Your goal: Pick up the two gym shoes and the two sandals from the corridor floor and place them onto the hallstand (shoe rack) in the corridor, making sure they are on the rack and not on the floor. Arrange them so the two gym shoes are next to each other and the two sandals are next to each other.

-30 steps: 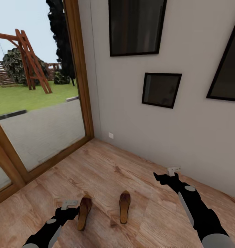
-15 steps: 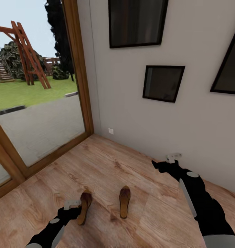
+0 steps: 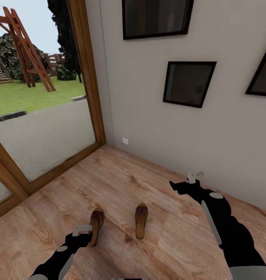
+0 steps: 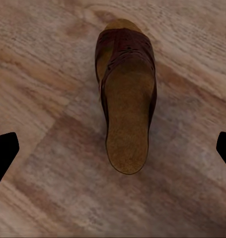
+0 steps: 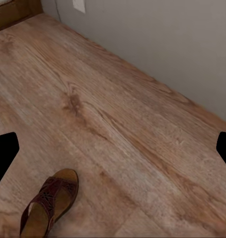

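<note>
A: Head view: the left gripper has been brought closer over the left sandal on the corridor floor; pickup is judged imminent.

B: Left wrist view: jaws are held apart, the sandal centred between them.

A: Right wrist view: fingers are spread too, the other sandal seen below.

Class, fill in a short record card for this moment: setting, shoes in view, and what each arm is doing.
Setting: corridor floor of wood planks, grey wall, glass door to a garden
Shoes: two sandals, left sandal and right sandal, lying apart on the floor
Left gripper: jaws open, above the left sandal
Right gripper: jaws open, raised near the wall, holding nothing
</note>
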